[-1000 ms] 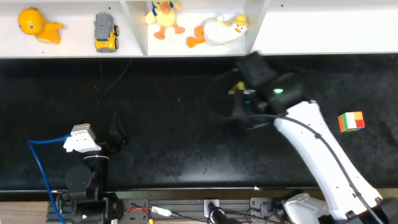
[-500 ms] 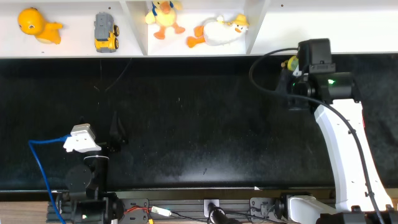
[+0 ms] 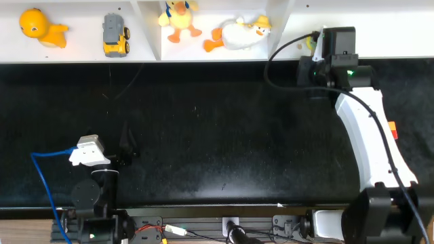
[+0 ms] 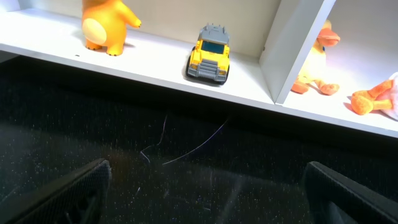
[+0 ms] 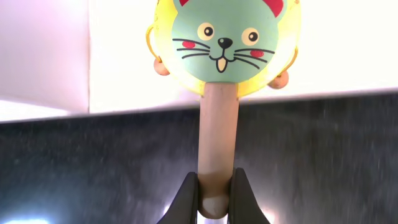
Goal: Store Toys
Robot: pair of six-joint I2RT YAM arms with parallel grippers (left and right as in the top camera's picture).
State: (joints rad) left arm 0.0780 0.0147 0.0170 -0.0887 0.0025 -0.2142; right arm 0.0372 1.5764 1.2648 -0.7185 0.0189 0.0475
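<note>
Toy inventory as I read it from my remote station.

Item 1: wooden-handled rattle drum with a green cat face and yellow rim [image 5: 225, 36]. My right claw [image 5: 213, 200] is clenched on the bottom end of its round handle, one finger on each side. The cat face points back at the wrist camera, with a small bead at either side of the rim. From above, the right claw [image 3: 324, 42] sits at the front edge of the white shelf [image 3: 352, 49], at the compartment to the right of the one with the plush toys. The drum head stands in front of that compartment's opening. I cannot tell whether it touches the shelf floor.

Item 2: orange-yellow rubber duck [image 3: 41, 27], far left compartment, standing beside item 3.

Item 3: yellow and grey toy truck [image 3: 115, 35], same compartment, nose toward the desk.

Item 4: yellow plush duck with orange feet [image 3: 180, 19], middle compartment.

Item 5: white plush duck with orange feet [image 3: 237, 34], lying just beside item 4.

Left claw [image 4: 206, 167]: released, fingers spread wide, grasping nothing, low over the black desk [image 3: 203, 135] and facing the shelf. From above, it [image 3: 89, 150] sits near its own base, well apart from every toy.

Blue cable [image 3: 42, 177]: looped beside the left arm.
</note>
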